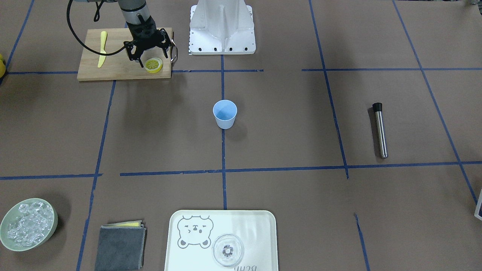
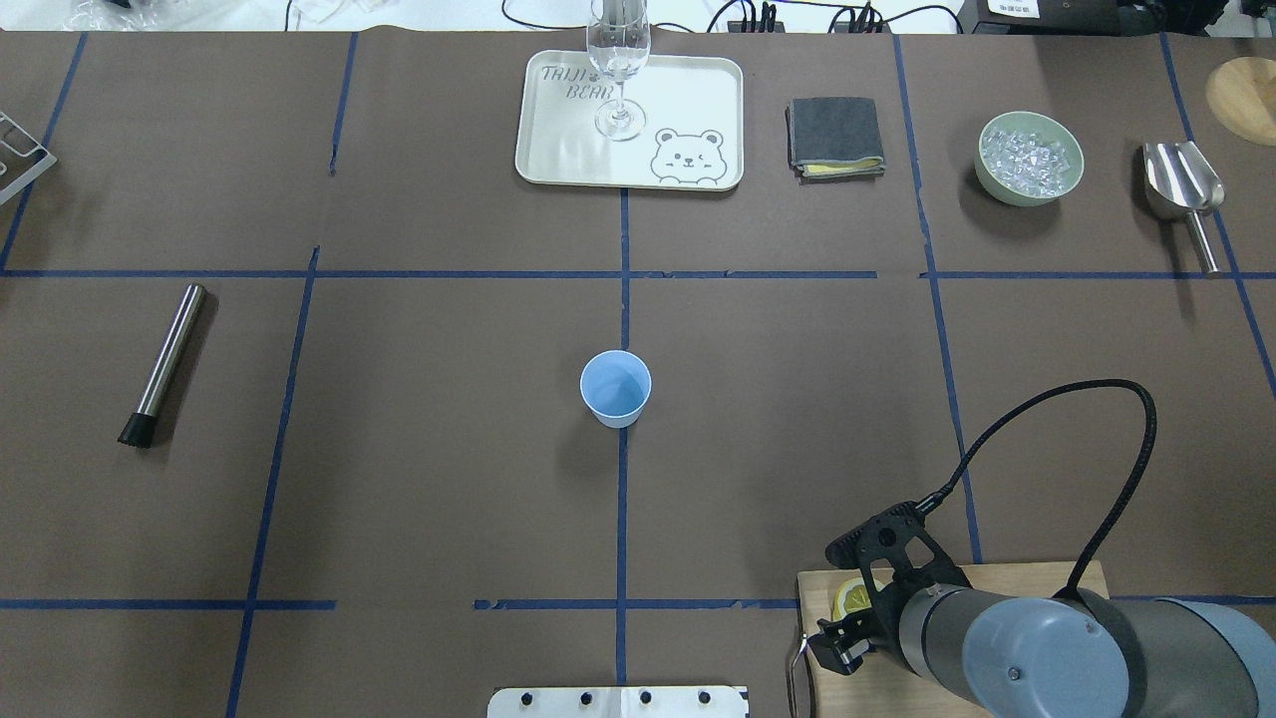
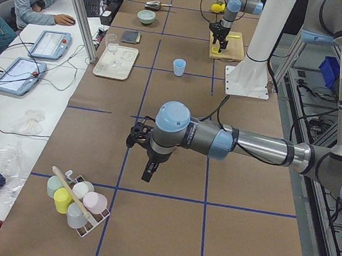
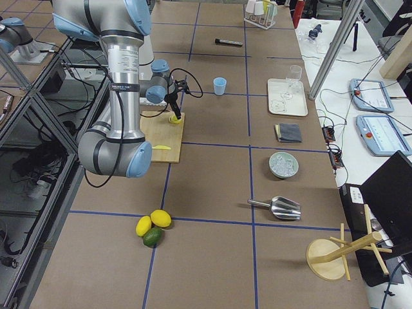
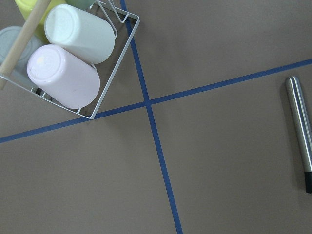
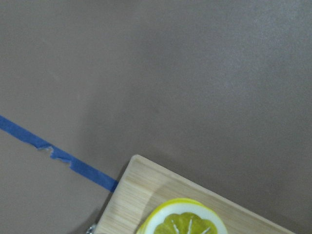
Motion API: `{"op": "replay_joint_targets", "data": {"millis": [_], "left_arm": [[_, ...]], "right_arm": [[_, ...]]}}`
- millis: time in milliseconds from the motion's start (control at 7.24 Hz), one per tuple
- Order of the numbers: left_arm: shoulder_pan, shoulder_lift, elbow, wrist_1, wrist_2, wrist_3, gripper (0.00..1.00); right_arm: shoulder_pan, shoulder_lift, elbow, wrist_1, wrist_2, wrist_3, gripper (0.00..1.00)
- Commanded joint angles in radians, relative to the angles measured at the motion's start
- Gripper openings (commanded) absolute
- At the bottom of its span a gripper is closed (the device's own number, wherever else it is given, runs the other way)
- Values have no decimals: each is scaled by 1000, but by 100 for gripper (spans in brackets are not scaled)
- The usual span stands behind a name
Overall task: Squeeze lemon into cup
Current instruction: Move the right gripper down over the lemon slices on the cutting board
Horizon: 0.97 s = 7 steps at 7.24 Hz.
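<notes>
Counts, left to right in the front-facing view:
- One pale green bowl of ice (image 1: 55, 226).
- One wooden board (image 1: 113, 69) with one plastic knife (image 1: 102, 49) on it.
- One folded grey cloth (image 1: 119, 248).
- One lemon (image 1: 154, 65) slice, flat at the board's near right corner.
- One light blue cup (image 1: 225, 114), upright at mid-table, well apart from the board.
- One bear-print tray (image 1: 260, 233) carrying one clear glass (image 1: 228, 250).
- One steel rod (image 1: 380, 130) with a black cap.

Right gripper (image 1: 150, 55): hangs just above the slice, fingers spread wide, holding nothing.

Surface and room:
- The table (image 1: 301, 120) has a brown paper cover gridded with blue tape.
- A white robot base stands at the back.
- The side view shows a bench with tablets, and a seated person.

Hidden or unclear:
- Left gripper (image 3: 149, 172): shows only in the side view, high over the table's far end near a cup rack (image 3: 78, 201). It is open.
- The right wrist camera crops the slice to its top edge.
- A second slice beneath it can't be confirmed.
</notes>
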Motion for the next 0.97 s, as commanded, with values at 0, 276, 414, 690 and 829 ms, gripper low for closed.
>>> {"op": "replay_joint_targets", "data": {"millis": [0,276,414,690,829], "left_arm": [[1,3,1,2,0,0,100],[1,5,-1,3,0,0,100],[1,5,1,3,0,0,100],[1,6,-1,3,0,0,100],[1,6,-1,3,0,0,100]], "right_arm": [[0,-21,-17,30,-1,-1,100],[-1,-21,-29,28,-2,5,100],[-3,-18,-31,28,-2,8,100],[-1,-19,-32,28,-2,8,98],[-1,-18,-31,28,-1,8,91]]}}
